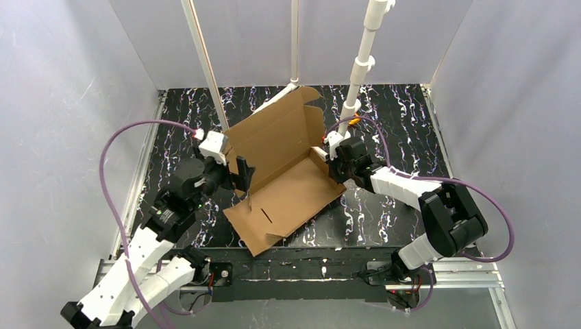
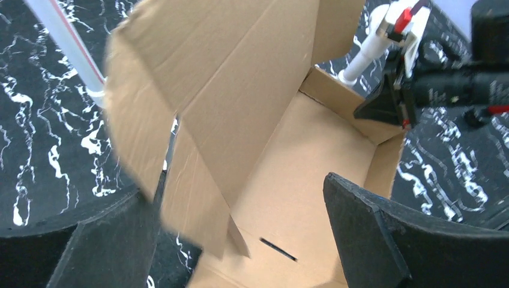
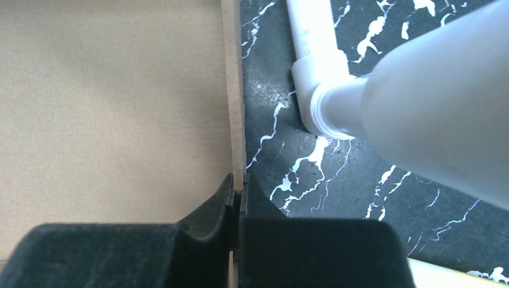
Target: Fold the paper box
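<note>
My left gripper [image 1: 236, 177] is spread around the box's [image 1: 294, 188] left flap; my right gripper [image 3: 238, 198] pinches its right wall. The box lies mid-way across the table [image 1: 397, 123], lid raised behind. I judge I'm raising the side walls; next, close on that flap and stand it upright.

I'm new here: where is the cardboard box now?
Top view: the paper box sits half-open on the table, between the right pincer gripping its right wall and the open left pincer at its left side.
</note>
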### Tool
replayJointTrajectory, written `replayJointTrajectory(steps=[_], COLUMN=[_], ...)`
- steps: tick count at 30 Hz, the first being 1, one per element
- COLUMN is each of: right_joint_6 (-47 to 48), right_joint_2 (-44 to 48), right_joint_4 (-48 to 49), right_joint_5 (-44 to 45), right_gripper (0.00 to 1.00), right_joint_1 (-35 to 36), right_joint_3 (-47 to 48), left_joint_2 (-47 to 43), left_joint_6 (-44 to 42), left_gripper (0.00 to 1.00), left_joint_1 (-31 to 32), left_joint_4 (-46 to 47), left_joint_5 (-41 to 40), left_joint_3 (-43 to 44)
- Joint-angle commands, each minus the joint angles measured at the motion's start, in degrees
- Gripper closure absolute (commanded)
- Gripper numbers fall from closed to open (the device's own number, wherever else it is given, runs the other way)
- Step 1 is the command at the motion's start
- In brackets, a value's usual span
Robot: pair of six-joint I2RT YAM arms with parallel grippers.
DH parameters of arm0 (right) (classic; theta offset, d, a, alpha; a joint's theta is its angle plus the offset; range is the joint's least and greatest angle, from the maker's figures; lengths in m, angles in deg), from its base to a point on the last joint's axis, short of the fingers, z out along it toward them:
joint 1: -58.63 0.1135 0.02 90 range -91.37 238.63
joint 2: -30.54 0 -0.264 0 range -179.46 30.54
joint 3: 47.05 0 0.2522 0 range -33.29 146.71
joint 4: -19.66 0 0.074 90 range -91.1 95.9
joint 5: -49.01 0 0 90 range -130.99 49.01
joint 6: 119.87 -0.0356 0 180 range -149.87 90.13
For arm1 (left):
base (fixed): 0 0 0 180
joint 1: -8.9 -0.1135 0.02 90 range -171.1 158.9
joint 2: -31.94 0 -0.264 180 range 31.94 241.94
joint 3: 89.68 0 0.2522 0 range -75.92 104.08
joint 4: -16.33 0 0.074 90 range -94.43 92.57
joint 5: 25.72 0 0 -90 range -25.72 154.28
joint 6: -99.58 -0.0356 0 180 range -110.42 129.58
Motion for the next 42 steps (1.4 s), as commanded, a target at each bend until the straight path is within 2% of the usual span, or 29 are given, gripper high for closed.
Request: replayJointTrajectory(steps=[1,5,8,13,16,18,20,25,27,31,36,42], right_joint_6=[-7.68,-11.33,-13.11,-14.5,-14.58,-14.4,-14.33,-13.95,-13.86,-13.76,-13.76,-13.93], right_joint_2=[-1.65,-1.84,-2.46,-3.2,-3.15,-3.15,-3.22,-4.02,-4.02,-3.81,-4.26,-4.72], right_joint_4=[4.17,4.87,4.94,4.54,4.61,4.65,4.82,4.78,4.79,4.7,4.48,4.26], right_joint_5=[7.16,9.77,10.1,8.88,8.27,7.99,7.68,7.3,7.3,7.31,6.49,5.42], right_gripper=[0.96,0.96,0.95,0.95,0.95,0.95,0.95,0.95,0.95,0.95,0.95,0.95], right_joint_1=[0.13,0.13,0.13,0.13,0.13,0.13,0.19,0.15,0.14,0.18,0.18,0.17], right_joint_3=[2.62,2.25,2.37,2.76,2.78,2.7,2.6,2.55,2.51,2.66,2.9,2.95], left_joint_2=[-3.7,-6.27,-11.49,-19.67,-17.93,-15.05,-11.41,2.91,8.53,16.41,22.27,27.08], left_joint_6=[8.92,17.68,24.58,35.01,37.2,37.49,36.39,33.96,34.5,35.82,38.63,48.94], left_gripper=[0.02,0.02,0.02,0.18,0.32,0.49,0.55,0.79,0.86,0.92,0.95,0.97], left_joint_1=[-0.5,-0.5,-0.51,-0.5,-0.48,-0.5,-0.5,-0.9,-1.09,-1.33,-1.88,-1.88], left_joint_4=[-13.49,-25.33,-30.14,-30.52,-30.06,-27.85,-22.8,-9.7,-5.54,1.57,9.87,17.23], left_joint_5=[-6.73,-5.66,-3.99,-3.25,-5.28,-7.45,-10.05,-19.82,-21.08,-19.31,-18.0,-17.29], left_joint_3=[6.54,8.94,6.28,-2.62,-5.8,-7.23,-8.85,-8.7,-8.05,-8.53,-10.62,-12.15])
